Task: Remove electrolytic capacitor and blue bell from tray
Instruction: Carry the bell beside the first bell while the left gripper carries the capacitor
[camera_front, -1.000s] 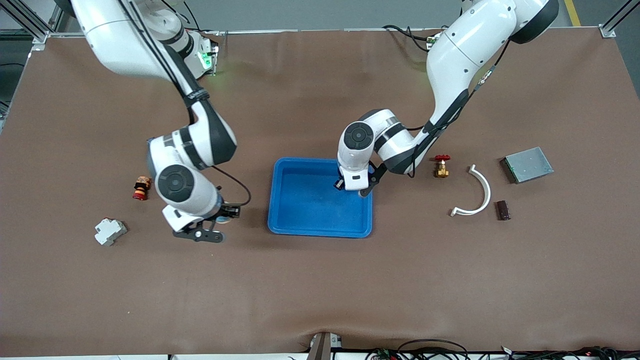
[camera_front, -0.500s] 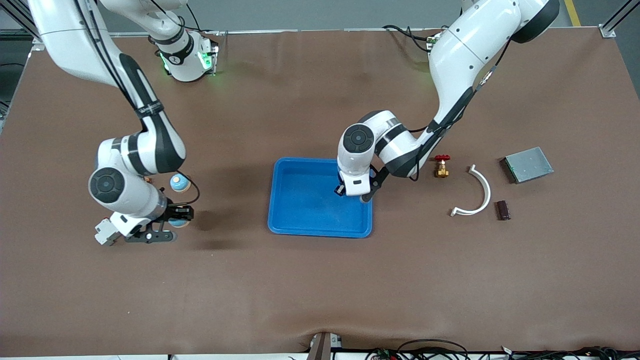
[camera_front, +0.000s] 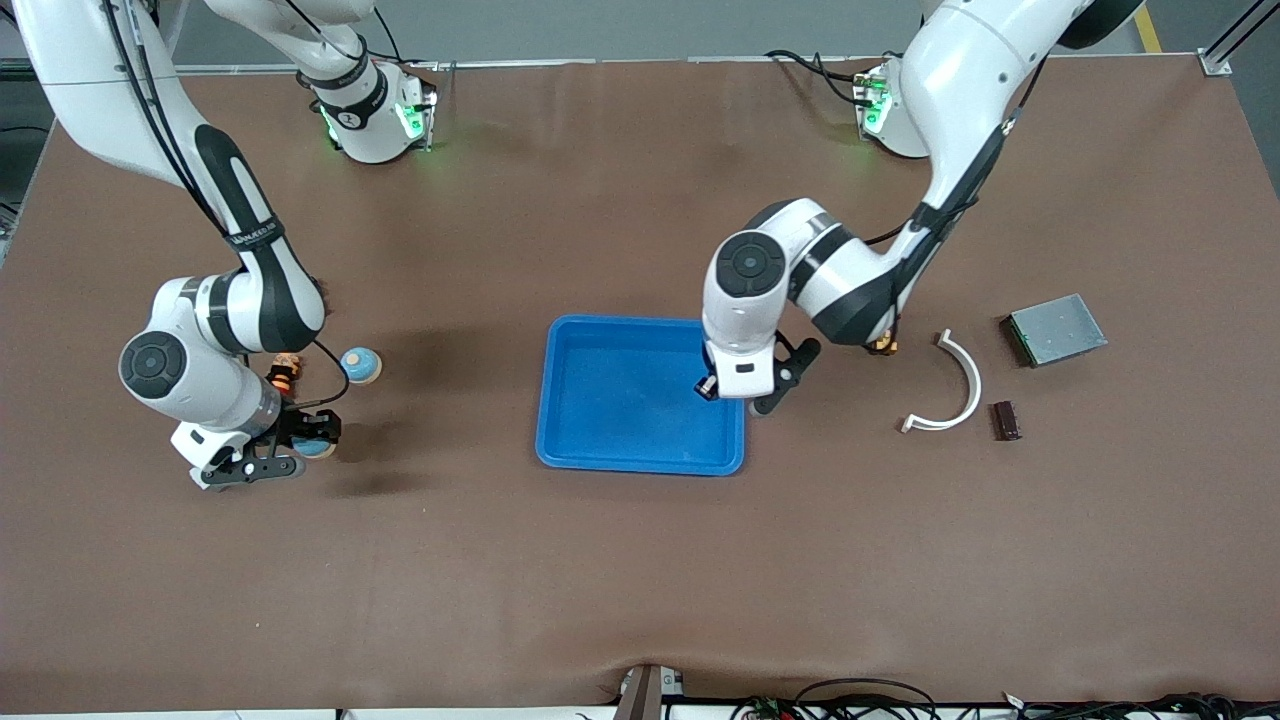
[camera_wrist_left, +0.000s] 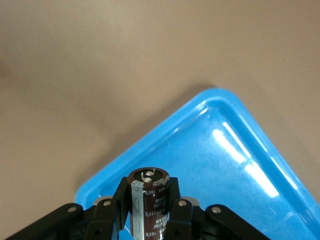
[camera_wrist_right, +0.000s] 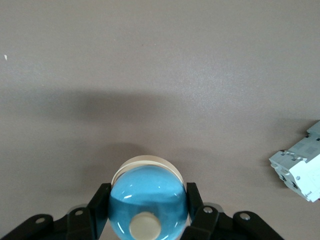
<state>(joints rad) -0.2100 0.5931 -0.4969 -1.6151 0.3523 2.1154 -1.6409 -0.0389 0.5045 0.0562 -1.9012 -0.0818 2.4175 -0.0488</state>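
Right gripper (camera_front: 290, 452) clamps the bell (camera_wrist_right: 148, 200) over bare table at the right arm's end, well apart from the tray (camera_front: 560, 440). Left gripper (camera_front: 735, 392) grips the capacitor (camera_wrist_left: 149, 205) above the tray's rim at the left arm's end. Tray looks empty. Both parts lifted out; remaining, likely: carry capacitor clear, set both down.

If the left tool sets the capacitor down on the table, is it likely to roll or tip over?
Probably yes. The capacitor is a smooth, narrow cylinder, so on its side it may roll on the flat table. Standing upright, its small end probably makes it easy to tip. The left tool clamps its round sides, so it could slip.
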